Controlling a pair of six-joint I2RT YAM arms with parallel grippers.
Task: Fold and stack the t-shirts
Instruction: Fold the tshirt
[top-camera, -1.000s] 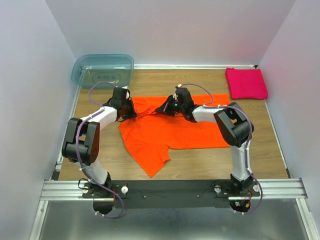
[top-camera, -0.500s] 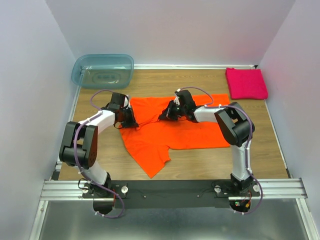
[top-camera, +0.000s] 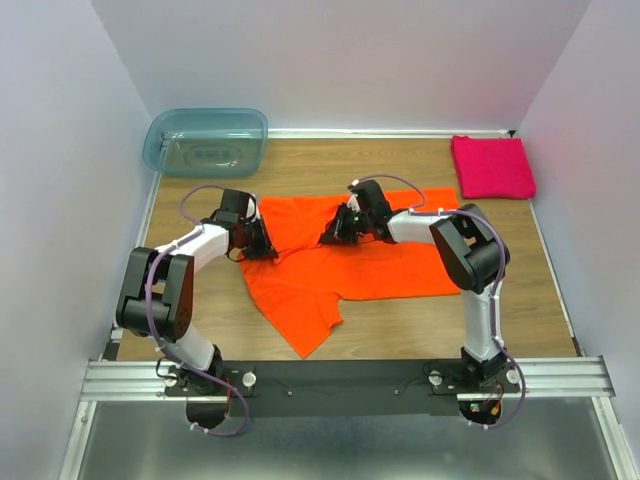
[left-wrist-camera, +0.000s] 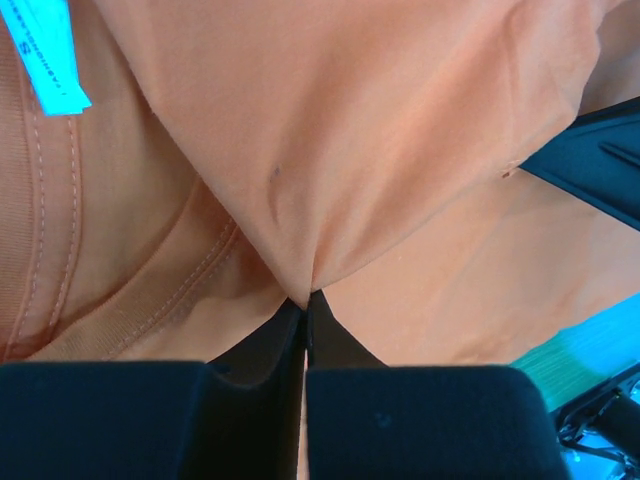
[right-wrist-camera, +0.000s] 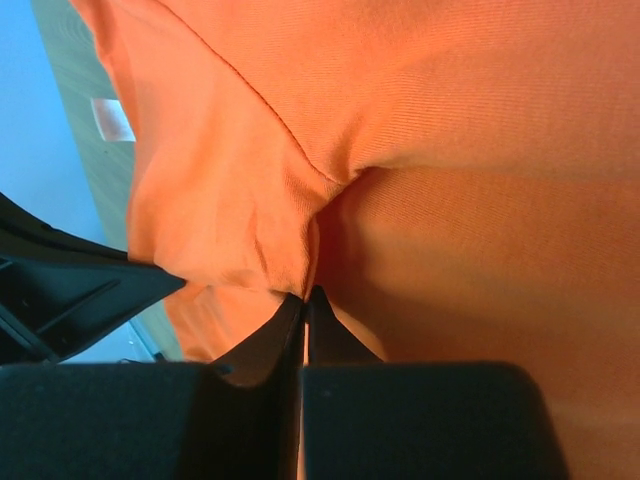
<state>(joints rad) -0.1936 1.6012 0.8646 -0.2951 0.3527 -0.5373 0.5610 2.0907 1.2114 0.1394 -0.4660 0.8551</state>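
Nearest my bases, the orange t-shirt (top-camera: 370, 270) sends one sleeve toward the front edge of the table (top-camera: 545, 300), and its body spreads flat across the middle of the wood. Farther in, at the shirt's left side, my left gripper (left-wrist-camera: 305, 298) is clenched on a pinched ridge of orange cloth, the fingertips all but meeting with the fabric drawn into a peak between them. My right gripper (right-wrist-camera: 303, 296) bites a like fold just as tightly. From overhead I see only that both heads sit low on the shirt and near each other, the left at its left side, the right nearer the middle. The pinch itself shows only from the wrists. The left wrist alone catches a bright cyan label (left-wrist-camera: 55, 55) by the stitched collar. At the far edge, seen only from above, the blue-green tub (top-camera: 205, 140) stands in the left corner. The magenta-pink t-shirt (top-camera: 492, 166) lies folded square in the right corner, almost touching the orange one.
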